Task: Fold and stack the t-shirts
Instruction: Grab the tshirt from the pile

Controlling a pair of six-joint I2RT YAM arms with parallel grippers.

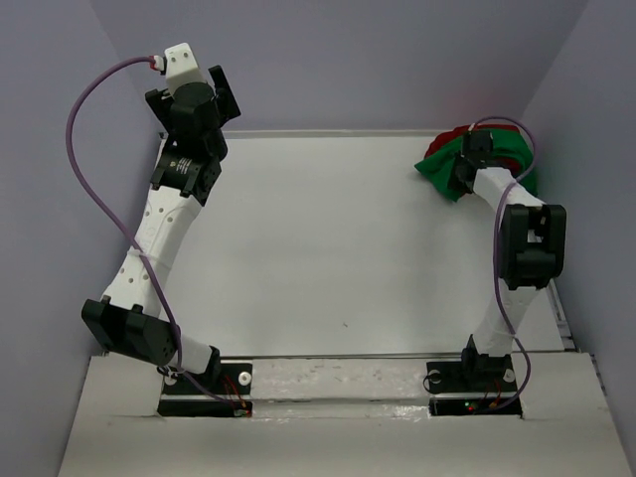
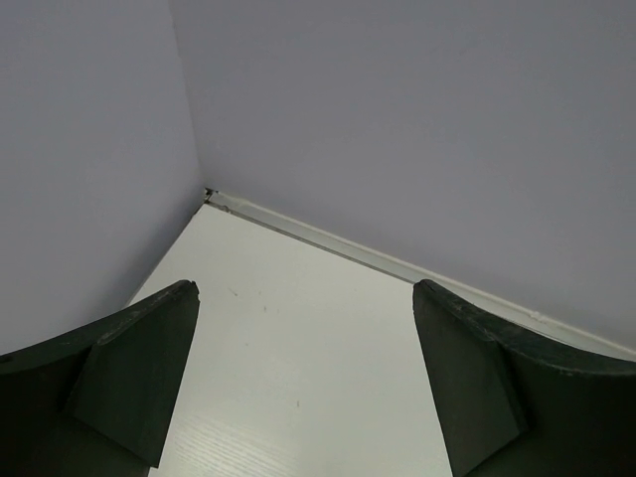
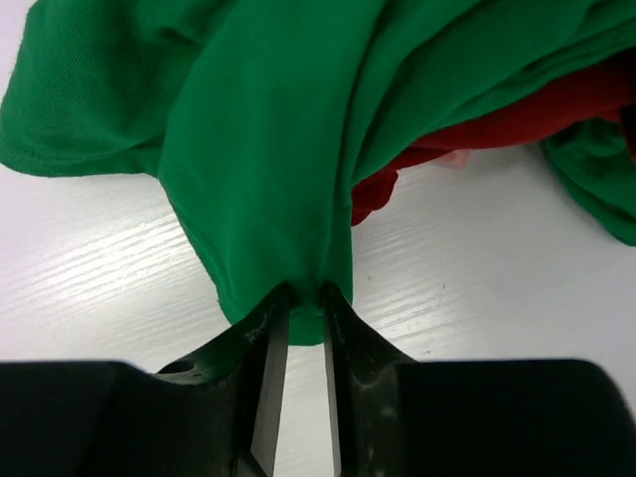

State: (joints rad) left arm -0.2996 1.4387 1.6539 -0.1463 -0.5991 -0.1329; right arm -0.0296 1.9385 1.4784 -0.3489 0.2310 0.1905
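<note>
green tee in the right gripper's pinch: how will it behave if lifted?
Likely floppy: the green t-shirt bunches into folds at the right gripper, so it should drape, not hold shape. It overlies the dark red t-shirt, which may drag along.

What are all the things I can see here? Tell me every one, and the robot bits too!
green t-shirt: one, bright green, bunched in the table's far right corner
red t-shirt: one, dark red, same heap, mostly under the green one
table: one, white, under everything
walls: three, pale purple-grey, at the far, left and right sides
cables: two, purple, one looping along each arm
arms: two, white and black, bases at the near edge
left gripper: one, black, open, above the far left corner
right gripper: one, black, shut on the green t-shirt's edge
</note>
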